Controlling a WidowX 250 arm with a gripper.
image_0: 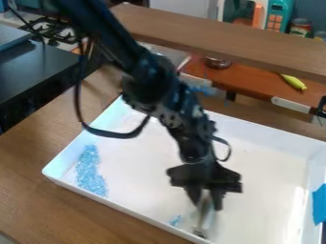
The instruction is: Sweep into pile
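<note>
The black gripper (pixel 206 205) points down over the front of the white tray (pixel 134 209), shut on a blurred, pale upright tool (pixel 204 218) whose dark lower end is near the tray's front wall. Just left of the tool lies a small cluster of blue pieces (pixel 176 220). A larger, elongated patch of blue pieces (pixel 90 171) is spread along the tray's left side, well away from the gripper.
A wooden beam (pixel 223 38) crosses behind the tray, with a toy kitchen counter (pixel 255 83) and a yellow-green toy (pixel 293 82) beyond. Blue tape (pixel 320 204) marks the tray's right wall. A dark surface (pixel 38 66) stands at the left.
</note>
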